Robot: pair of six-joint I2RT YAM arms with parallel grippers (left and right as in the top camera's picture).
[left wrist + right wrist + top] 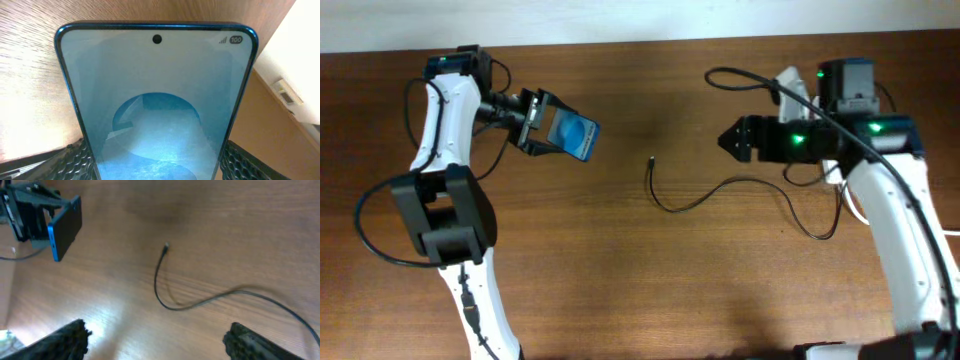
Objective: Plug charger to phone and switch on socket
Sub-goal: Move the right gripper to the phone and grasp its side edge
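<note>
**A:** Which step is this?

**B:** Fetching the plug, I judge. The right gripper [728, 138] hangs with its fingers [65, 340] spread wide and nothing between them. The charger [692, 203] lies on the table [620, 290] ahead of it. Its tip [166, 245] points away from the fingers, well apart from them.

**A:** And the phone?

**B:** The phone [574, 136] is pinched in the left gripper [545, 124], screen lit. The end with the camera hole is toward the wrist, so the port end looks to be the one jutting out beyond the fingers. From the right gripper it sits far ahead and off to one side.

**A:** The socket?

**B:** I cannot pick it out. The cable runs back beneath the right arm.

**A:** So next?

**B:** Probably the right gripper goes forward and down over the cable, just behind the tip, and closes squarely. The cord is thin and limp, so a hold too far back would let the plug droop.
</note>
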